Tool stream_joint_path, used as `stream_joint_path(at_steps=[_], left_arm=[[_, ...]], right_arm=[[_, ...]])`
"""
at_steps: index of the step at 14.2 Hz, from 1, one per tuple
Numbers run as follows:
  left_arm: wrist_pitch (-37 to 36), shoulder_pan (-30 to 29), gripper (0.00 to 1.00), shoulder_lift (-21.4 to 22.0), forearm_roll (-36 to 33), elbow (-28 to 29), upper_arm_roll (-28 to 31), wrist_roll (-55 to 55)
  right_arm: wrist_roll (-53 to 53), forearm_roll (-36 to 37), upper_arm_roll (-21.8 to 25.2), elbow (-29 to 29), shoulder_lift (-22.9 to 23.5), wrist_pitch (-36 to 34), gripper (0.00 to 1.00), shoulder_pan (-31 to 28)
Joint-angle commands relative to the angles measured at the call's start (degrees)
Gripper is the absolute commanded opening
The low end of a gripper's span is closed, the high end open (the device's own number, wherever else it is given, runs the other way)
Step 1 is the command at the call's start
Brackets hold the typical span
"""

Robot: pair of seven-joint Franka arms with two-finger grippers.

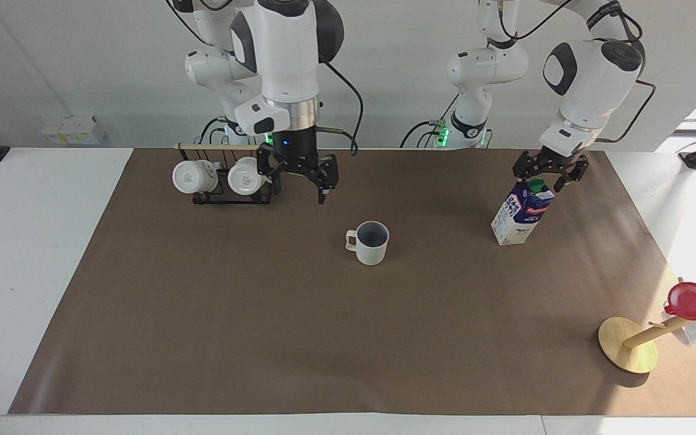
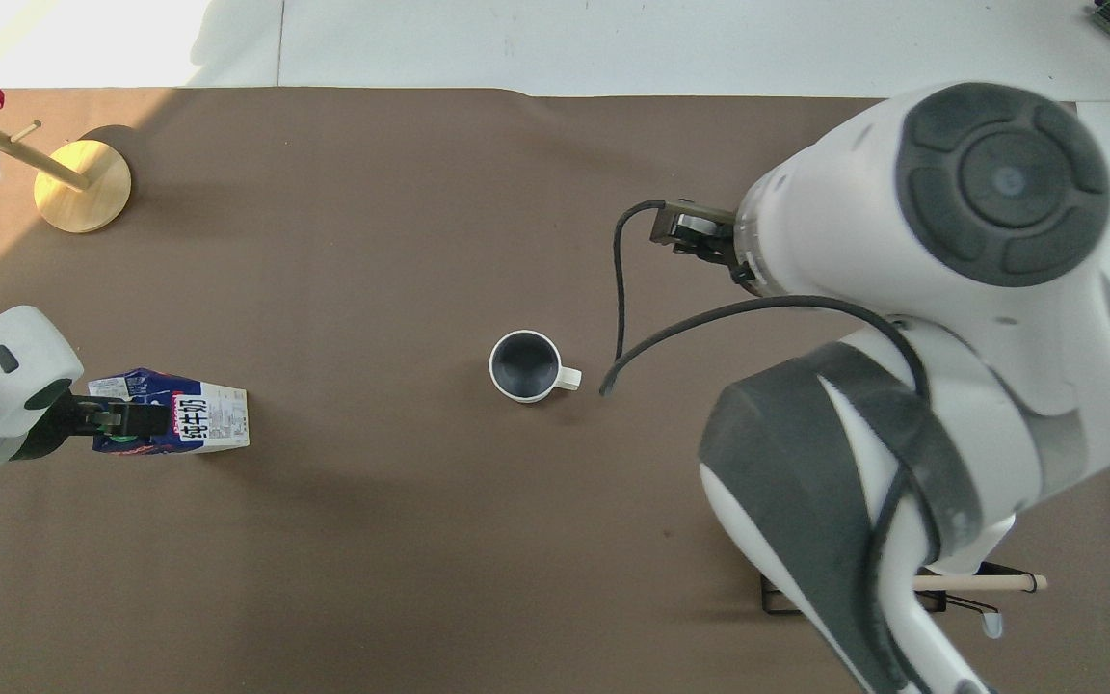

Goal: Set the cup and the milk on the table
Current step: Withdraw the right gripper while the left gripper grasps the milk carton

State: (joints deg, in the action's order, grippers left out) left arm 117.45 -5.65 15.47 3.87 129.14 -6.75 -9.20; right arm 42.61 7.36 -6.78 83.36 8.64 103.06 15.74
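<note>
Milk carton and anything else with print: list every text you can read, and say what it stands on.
"纯牛奶": on the white side panel of the milk carton, in the overhead view.
Red label band on the carton: too small to read.
Marks under the two white mugs on the rack: too small to read.
</note>
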Motion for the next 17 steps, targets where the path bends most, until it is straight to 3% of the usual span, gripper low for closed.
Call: stream_joint_path(at_steps=[1, 8, 11, 13, 14, 17], left_arm=[[2.3, 0.3, 1.0, 1.1, -1.1, 2.3, 0.1, -0.9], [5.4, 0.1, 1.0, 0.9, -1.1, 5.0, 0.1, -0.9], [4.9, 0.3, 0.7, 0.8, -1.1, 4.9, 0.1, -0.7], [4.6, 0.2, 0.55, 0.8, -1.1, 4.6, 0.0, -0.6], [4.4, 0.1, 0.5, 0.7, -1.1, 4.5, 0.1, -0.5], [3.7, 0.1, 0.47, 0.4, -1.0, 3.8, 0.0, -0.1]], right_arm=[[-5.9, -3.1, -0.6, 2.0, -3.6, -1.9, 1.0, -6.3], [-21.7, -3.3, -0.3, -3.7, -4.7, -13.1, 1.0, -15.6], [-24.9, -3.5, -0.3, -1.7, -8.0, -20.0, 1.0, -17.2], [-24.9, -6.6, -0.2, 1.4, -10.0, -20.3, 1.0, -17.2], [-24.9, -7.3, -0.2, 1.5, -10.1, -20.0, 1.0, -17.2], [-24.9, -7.4, -0.2, 1.5, -10.0, -19.7, 1.0, -17.1]])
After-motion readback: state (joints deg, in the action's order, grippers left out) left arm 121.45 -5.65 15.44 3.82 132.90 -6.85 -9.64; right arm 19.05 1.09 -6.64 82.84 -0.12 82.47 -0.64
